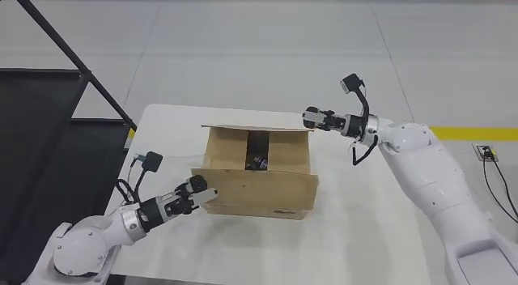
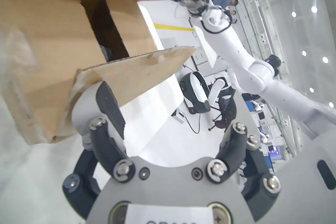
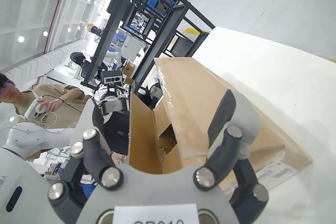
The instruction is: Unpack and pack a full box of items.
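While the cardboard box (image 1: pixel 267 188) sits around the middle of the white table (image 1: pixel 364 228) with its top flaps only partly folded in, there's a gap down the centre. Through it you can see some dark stuff (image 1: pixel 259 161) inside, but I honestly can't tell what it is. The left gripper (image 1: pixel 202 190) is at the box's near left corner, fingers spread wide, with a ragged flap (image 2: pixel 147 70) lying against one finger (image 2: pixel 109 104). The right gripper (image 1: pixel 312 116) is at the far right corner, spread wide too, straddling a raised flap (image 3: pixel 183 109) without pinching it.
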Controlling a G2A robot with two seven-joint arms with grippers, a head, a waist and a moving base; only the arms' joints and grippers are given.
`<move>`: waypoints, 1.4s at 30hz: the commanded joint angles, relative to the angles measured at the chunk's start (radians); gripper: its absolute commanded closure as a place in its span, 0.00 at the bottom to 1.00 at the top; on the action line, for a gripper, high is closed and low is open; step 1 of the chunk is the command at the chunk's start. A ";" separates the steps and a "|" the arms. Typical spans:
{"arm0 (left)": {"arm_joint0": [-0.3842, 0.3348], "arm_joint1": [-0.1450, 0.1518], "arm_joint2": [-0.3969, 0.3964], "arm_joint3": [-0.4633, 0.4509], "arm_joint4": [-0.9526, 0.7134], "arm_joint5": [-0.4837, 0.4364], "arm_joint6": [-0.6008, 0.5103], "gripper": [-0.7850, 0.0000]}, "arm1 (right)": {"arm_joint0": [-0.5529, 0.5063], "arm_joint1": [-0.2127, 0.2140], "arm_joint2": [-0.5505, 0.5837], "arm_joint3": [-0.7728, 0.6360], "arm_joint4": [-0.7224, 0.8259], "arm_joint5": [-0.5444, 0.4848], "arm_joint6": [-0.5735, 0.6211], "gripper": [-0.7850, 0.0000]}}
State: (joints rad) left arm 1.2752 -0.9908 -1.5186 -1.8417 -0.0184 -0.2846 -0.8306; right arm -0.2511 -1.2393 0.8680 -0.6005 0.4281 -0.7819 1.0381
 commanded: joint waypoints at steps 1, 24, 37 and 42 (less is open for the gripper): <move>-0.006 -0.002 0.019 0.003 0.034 0.010 0.031 0.00 | 0.000 -0.001 0.000 0.001 -0.001 -0.001 -0.001 0.00; -0.109 -0.017 0.107 0.070 0.062 0.146 0.137 0.00 | -0.038 0.002 -0.003 -0.192 0.014 0.623 0.032 0.00; -0.165 -0.033 0.192 0.097 0.179 0.197 0.232 0.00 | -0.109 0.011 0.034 -0.252 0.067 0.699 0.102 0.00; -0.183 -0.040 0.210 0.113 0.172 0.218 0.258 0.00 | -0.155 0.019 0.052 -0.314 0.054 0.702 0.063 0.00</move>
State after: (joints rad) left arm 1.0947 -1.0291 -1.3111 -1.7317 0.1591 -0.0698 -0.5752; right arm -0.3959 -1.2223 0.9172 -0.9013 0.4910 -0.0778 1.1153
